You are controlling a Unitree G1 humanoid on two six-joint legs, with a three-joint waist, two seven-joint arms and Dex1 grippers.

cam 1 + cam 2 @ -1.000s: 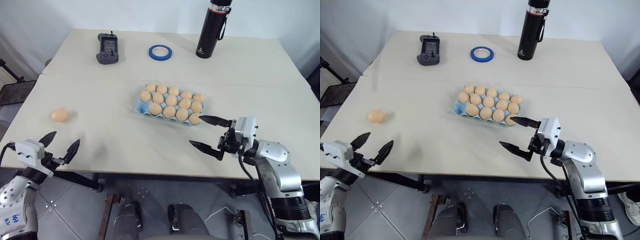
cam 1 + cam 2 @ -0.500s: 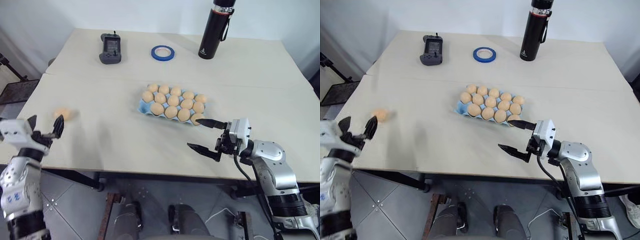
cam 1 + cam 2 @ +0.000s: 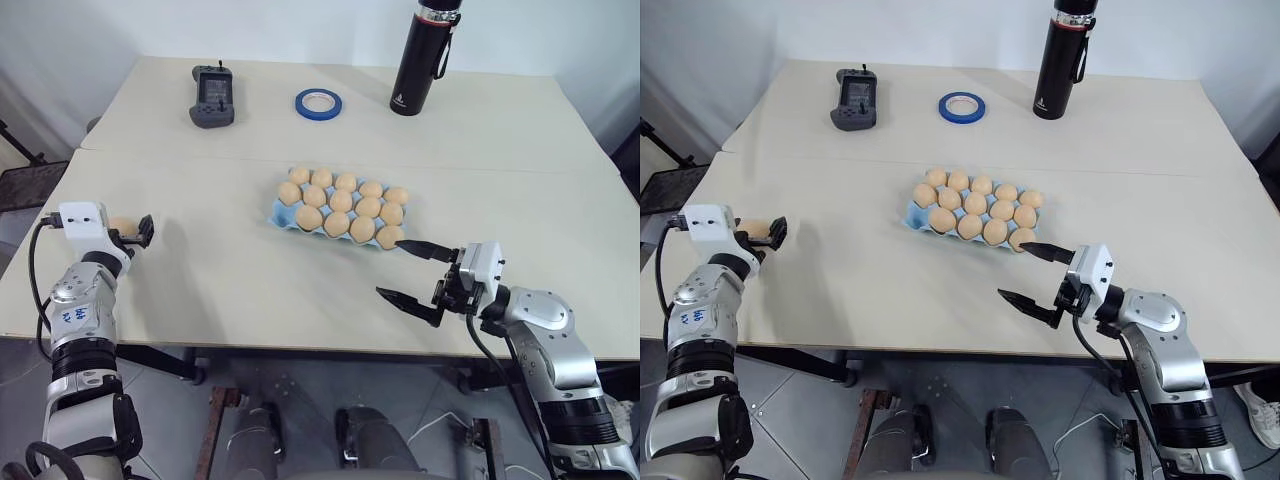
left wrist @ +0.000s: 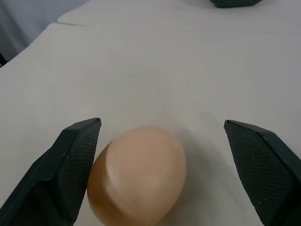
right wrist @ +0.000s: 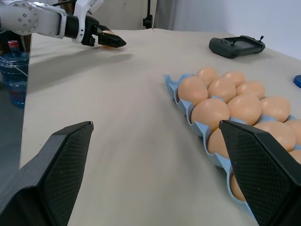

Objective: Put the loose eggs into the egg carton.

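Observation:
One loose egg (image 3: 122, 227), pale orange-tan, lies on the table near its left edge. My left gripper (image 3: 131, 231) is level at the egg and open. In the left wrist view the egg (image 4: 136, 174) sits between the two black fingers (image 4: 70, 165), close to one and well apart from the other. The light blue egg carton (image 3: 282, 211) stands mid-table with several eggs in its cups. My right gripper (image 3: 392, 268) hangs open just off the carton's near right corner, with nothing between its fingers.
At the back of the table stand a black flask (image 3: 417, 55), a blue tape ring (image 3: 316, 101) and a dark handheld controller (image 3: 213, 97). Bare tabletop lies between the loose egg and the carton.
My left gripper has moved forward from the table's near edge, and its fingers now stand on either side of the loose egg. The right arm has stayed still.

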